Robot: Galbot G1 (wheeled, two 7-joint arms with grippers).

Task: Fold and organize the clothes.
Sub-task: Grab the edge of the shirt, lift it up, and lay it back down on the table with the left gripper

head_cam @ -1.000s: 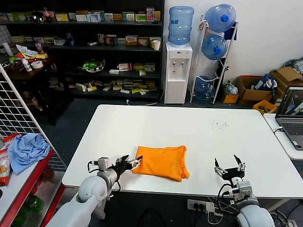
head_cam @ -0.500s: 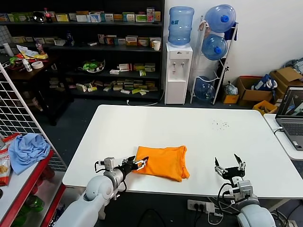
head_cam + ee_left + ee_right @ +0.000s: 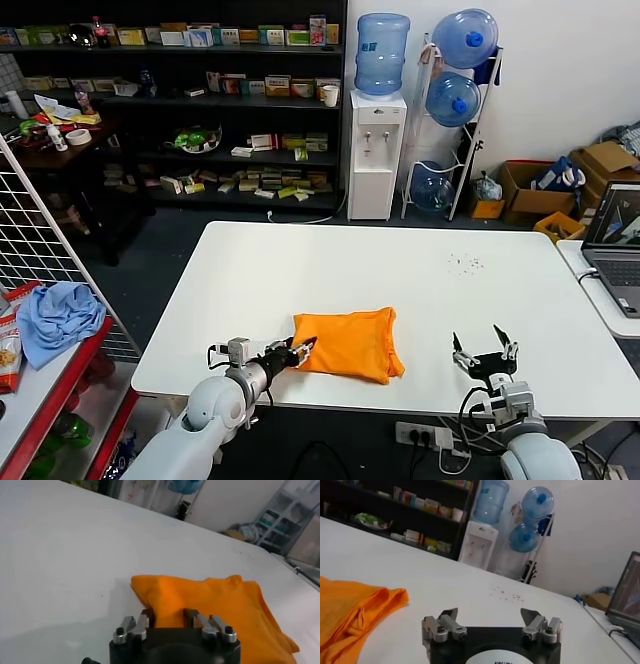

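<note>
Folded orange T-shirt (image 3: 350, 343) on white table (image 3: 400, 270) — left gripper (image 3: 300, 349) at its edge.
</note>
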